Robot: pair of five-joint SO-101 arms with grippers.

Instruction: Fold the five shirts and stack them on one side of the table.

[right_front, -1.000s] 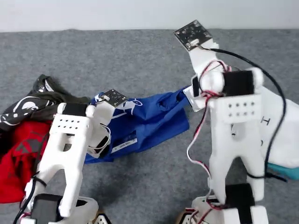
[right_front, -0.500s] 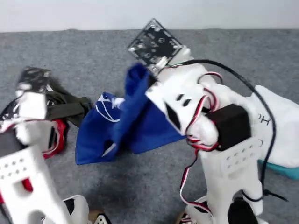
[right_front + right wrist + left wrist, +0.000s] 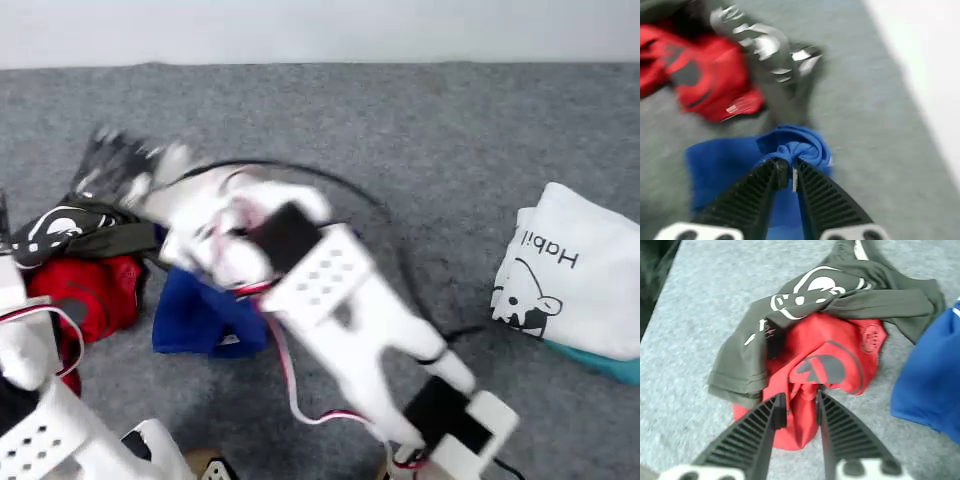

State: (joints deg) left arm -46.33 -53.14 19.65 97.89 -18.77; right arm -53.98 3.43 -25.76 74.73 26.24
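Note:
My right gripper [image 3: 790,172] is shut on a bunched fold of the blue shirt [image 3: 730,165]. In the high view my right arm [image 3: 310,275] stretches across to the left over the blue shirt [image 3: 200,318], which lies bunched up small. Left of it are the red shirt [image 3: 88,292] and the dark olive shirt with a white print [image 3: 70,230]. My left gripper [image 3: 799,407] hovers well above the red shirt [image 3: 840,352], its fingers slightly apart and holding nothing. The olive shirt [image 3: 840,295] overlaps the red one.
A folded white shirt [image 3: 572,285] rests on a teal one [image 3: 612,366] at the right side of the grey table [image 3: 420,140]. My left arm [image 3: 35,410] stands at the front left corner. The blue shirt's edge [image 3: 935,375] lies beside the red one.
My right arm swung far to the left, dragging the blue shirt's right side over itself into a small bundle. My left arm drew back to the front left.

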